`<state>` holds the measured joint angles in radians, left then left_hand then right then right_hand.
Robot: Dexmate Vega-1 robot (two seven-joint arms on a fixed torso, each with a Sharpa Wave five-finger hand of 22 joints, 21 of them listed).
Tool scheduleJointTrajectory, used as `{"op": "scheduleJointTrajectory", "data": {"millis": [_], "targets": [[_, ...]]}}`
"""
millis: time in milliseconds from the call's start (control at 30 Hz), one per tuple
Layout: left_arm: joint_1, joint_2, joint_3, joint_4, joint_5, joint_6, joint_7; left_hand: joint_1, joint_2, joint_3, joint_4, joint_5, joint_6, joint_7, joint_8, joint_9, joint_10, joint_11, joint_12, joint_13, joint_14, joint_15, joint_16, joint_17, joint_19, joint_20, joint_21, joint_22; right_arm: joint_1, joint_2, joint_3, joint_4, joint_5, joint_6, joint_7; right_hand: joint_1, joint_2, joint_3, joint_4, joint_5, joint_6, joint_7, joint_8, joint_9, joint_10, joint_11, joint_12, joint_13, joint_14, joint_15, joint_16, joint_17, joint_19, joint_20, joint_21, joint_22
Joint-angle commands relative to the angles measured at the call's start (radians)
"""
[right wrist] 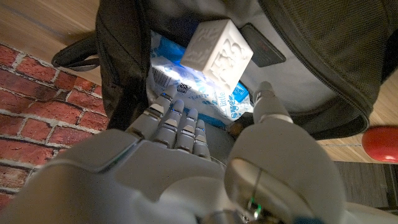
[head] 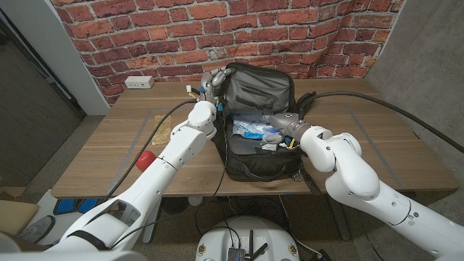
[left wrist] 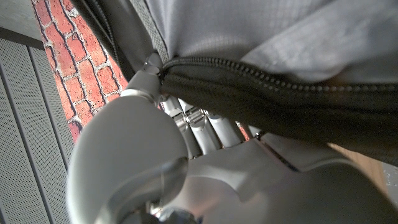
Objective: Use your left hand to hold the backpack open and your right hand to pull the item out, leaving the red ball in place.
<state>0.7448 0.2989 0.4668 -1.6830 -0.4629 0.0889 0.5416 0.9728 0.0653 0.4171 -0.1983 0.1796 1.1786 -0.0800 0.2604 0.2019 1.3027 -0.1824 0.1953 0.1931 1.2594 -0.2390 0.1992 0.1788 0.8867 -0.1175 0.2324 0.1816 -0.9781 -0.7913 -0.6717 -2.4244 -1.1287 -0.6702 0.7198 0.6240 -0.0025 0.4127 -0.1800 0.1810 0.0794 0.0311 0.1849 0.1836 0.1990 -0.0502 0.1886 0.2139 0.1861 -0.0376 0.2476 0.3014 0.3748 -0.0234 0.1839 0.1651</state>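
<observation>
The black backpack point(head: 261, 156) lies on the wooden table with its lid point(head: 261, 87) raised. My left hand point(head: 212, 85) grips the lid's left zipper edge point(left wrist: 261, 87) and holds it up. Inside lie a blue and white packet point(head: 249, 127) and a white embossed cube point(right wrist: 217, 50). My right hand point(head: 279, 132) reaches into the opening with its fingers point(right wrist: 177, 124) stretched toward the packet point(right wrist: 186, 87), just short of the cube and holding nothing. The red ball point(head: 146, 158) sits on the table left of the bag, beside my left arm, and appears again as the red ball point(right wrist: 380, 143).
A white socket box point(head: 138, 82) lies at the table's far left edge by the brick wall. Small yellow bits point(head: 191, 90) sit near my left hand. Black cables run along both arms. The bag's strap point(right wrist: 74, 56) trails on the wood.
</observation>
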Motion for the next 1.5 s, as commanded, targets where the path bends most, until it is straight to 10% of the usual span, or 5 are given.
{"op": "scheduleJointTrajectory", "data": {"millis": [33, 1500], "targets": [[0.005, -0.003, -0.001, 0.004, -0.001, -0.008, 0.006, 0.004, 0.009, 0.030, 0.026, 0.007, 0.012, 0.005, 0.005, 0.005, 0.008, -0.008, 0.005, 0.005, 0.009, 0.000, -0.007, 0.003, 0.011, -0.086, 0.000, 0.003, 0.040, 0.047, -0.001, 0.024, -0.051, 0.000, 0.155, 0.015, 0.000, 0.004, 0.007, 0.002, -0.008, 0.005, -0.001, 0.005, -0.005, 0.006, 0.000, 0.001, -0.004, -0.015, -0.001, 0.000, -0.009, 0.000, -0.005, 0.003], [0.008, -0.007, -0.001, 0.005, 0.002, -0.017, 0.013, 0.002, 0.008, 0.034, 0.026, 0.006, 0.012, 0.005, 0.005, 0.006, 0.009, -0.006, 0.006, 0.006, 0.011, 0.000, -0.006, 0.003, 0.013, -0.086, -0.004, 0.003, 0.049, 0.100, 0.025, 0.061, -0.110, 0.061, 0.245, 0.058, 0.016, -0.022, 0.015, 0.000, 0.215, -0.019, 0.087, 0.016, 0.229, -0.030, 0.091, 0.051, 0.235, -0.112, 0.138, 0.056, 0.132, -0.048, 0.035, 0.010]]}}
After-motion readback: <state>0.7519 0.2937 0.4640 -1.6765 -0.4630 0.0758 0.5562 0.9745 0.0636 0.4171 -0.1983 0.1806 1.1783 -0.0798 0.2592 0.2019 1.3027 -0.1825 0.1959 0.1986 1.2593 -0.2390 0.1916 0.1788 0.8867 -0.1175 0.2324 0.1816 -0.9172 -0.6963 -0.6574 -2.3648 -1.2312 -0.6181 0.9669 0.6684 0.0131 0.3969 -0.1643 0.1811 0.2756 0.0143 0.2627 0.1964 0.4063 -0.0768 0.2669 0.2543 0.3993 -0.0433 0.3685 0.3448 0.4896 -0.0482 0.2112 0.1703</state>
